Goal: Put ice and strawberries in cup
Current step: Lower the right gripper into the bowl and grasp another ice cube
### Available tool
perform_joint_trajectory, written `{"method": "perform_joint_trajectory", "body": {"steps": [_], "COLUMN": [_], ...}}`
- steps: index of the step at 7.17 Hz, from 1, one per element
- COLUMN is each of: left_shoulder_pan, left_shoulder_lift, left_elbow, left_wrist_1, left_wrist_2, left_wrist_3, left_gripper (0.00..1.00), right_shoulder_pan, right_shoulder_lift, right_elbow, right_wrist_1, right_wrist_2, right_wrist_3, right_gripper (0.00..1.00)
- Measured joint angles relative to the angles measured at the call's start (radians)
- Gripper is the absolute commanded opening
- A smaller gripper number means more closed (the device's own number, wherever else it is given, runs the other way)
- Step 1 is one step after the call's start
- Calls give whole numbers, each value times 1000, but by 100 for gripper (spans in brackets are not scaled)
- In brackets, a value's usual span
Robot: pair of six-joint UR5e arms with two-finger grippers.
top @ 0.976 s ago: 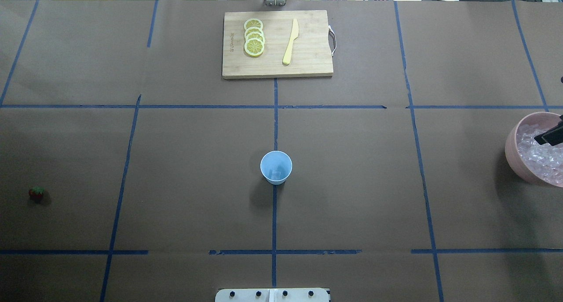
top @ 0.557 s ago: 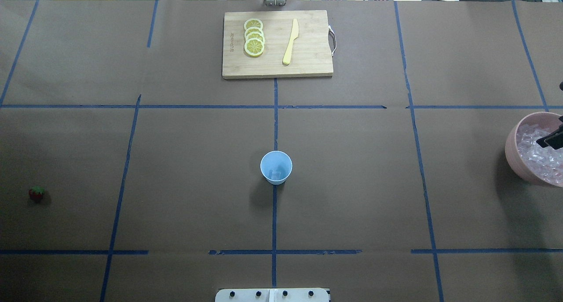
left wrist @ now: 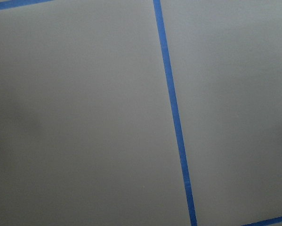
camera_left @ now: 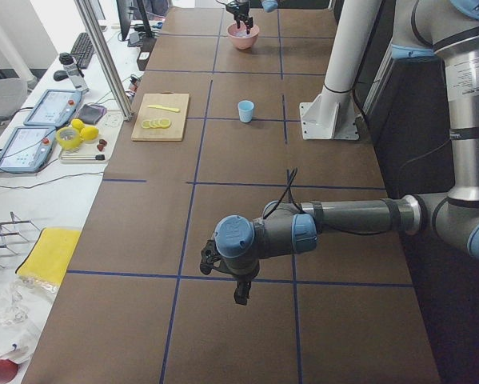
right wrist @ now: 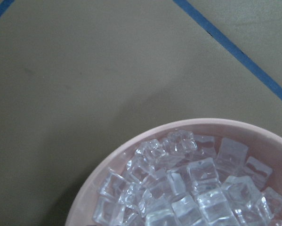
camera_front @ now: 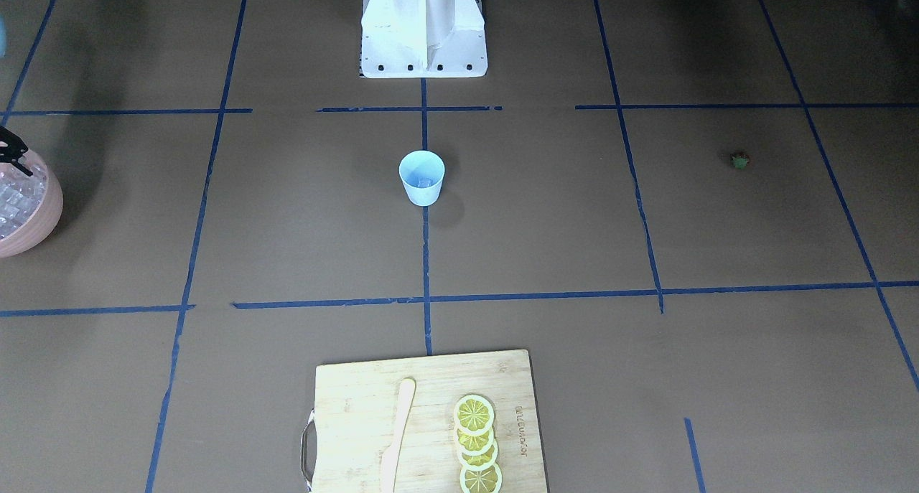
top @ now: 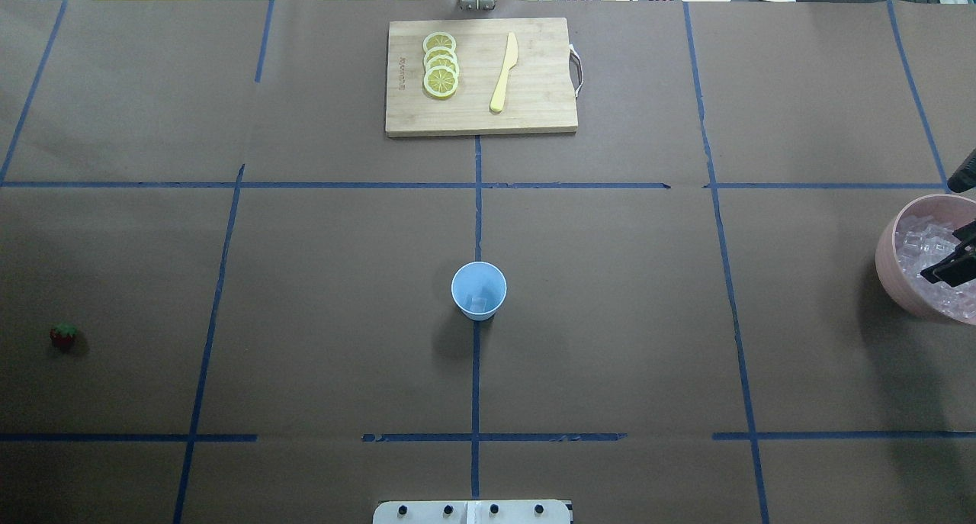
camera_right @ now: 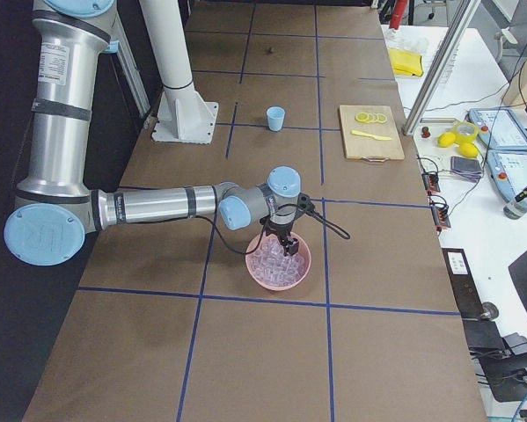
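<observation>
The right gripper (top: 942, 271) is being held over the bowl (top: 884, 272) at the right edge, with the ice (top: 915, 248) lying just beneath its jaws. Those jaws are parted; whether the left gripper's (camera_left: 241, 294) are cannot be told. The cup (top: 478, 289) is being shown at centre and the strawberry (top: 63, 335) at far left.

Bare table (top: 610, 318) around upright cup (top: 478, 290)

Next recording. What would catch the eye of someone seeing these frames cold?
First, the pink bowl heaped with ice at the robot's right end of the table, with the right tool hanging over it. Next, the light-blue cup standing alone at the table's centre on a blue tape line. The tiny strawberry lies by itself far out on the robot's left.
</observation>
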State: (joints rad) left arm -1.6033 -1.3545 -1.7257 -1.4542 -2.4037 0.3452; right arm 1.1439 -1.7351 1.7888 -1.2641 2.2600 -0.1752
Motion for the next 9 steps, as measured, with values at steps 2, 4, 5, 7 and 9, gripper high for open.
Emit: {"method": "perform_joint_trajectory", "body": {"steps": [2, 4, 5, 7, 9], "left_shoulder_pan": [-1, -1, -1, -1, -1], "left_shoulder_lift": [0, 0, 0, 0, 0], "left_elbow": [0, 0, -2, -3, -6], "left_wrist_1": [0, -2, -3, -3, -4], "left_wrist_2": [0, 0, 0, 0, 0], "left_wrist_3": [0, 1, 1, 1, 2], "left_gripper": [100, 100, 100, 100, 100], "right_shoulder_pan": [-5, -7, -7, -6, -5], "right_shoulder_lift": [-6, -7, -7, -6, -8], "right_elbow": [-7, -18, -21, -22, -16], "right_wrist_1": [-1, -2, -3, -3, -3], "right_wrist_2": [-4, -15, -16, -15, -5], "right_wrist_3": [-1, -2, -3, -4, -4], "right_gripper": [76, 48, 27, 7, 7]}}
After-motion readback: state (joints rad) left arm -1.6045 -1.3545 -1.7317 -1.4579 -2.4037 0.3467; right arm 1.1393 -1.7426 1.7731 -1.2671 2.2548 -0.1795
